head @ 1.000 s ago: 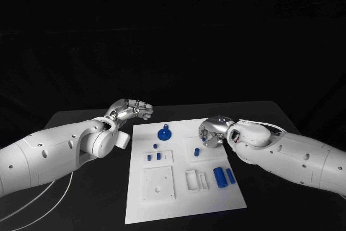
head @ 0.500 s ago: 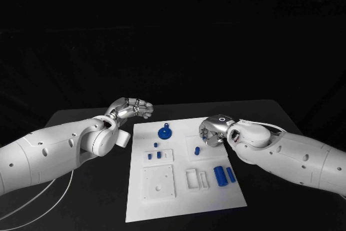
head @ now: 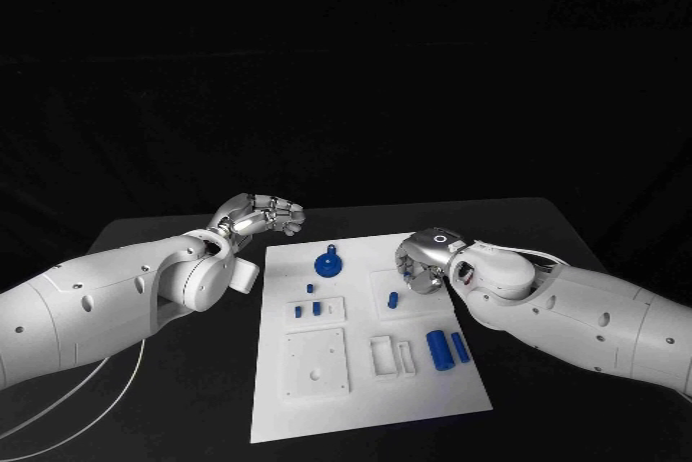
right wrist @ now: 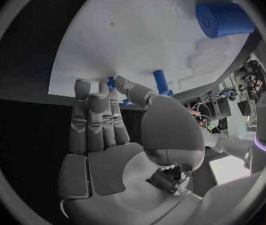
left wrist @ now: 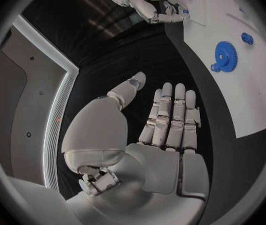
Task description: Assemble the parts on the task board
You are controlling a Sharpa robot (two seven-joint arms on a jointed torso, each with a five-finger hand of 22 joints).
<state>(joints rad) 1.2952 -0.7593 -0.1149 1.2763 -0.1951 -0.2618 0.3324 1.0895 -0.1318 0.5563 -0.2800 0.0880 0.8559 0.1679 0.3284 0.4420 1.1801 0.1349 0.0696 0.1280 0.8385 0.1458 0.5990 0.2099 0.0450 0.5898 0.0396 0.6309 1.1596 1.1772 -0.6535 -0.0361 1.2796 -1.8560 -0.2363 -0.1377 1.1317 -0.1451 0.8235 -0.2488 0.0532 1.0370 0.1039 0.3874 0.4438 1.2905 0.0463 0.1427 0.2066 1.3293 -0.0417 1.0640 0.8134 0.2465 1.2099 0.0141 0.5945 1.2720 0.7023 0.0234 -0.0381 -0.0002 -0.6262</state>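
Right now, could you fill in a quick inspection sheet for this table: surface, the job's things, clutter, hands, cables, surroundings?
Surface: black table, white task board in the middle.
Job's things: blue gear at the board's far end; small blue pegs mid-board; two blue cylinders lying on its right side.
Clutter: nothing seen.
Hands: left hand off the board, holding nothing; right hand over the board's right edge, fingers closed on a small blue peg.
Cables: white cables under the left arm.
Surroundings: dark.

Black table (head: 173, 402); white cables (head: 101, 382) trailing across it.
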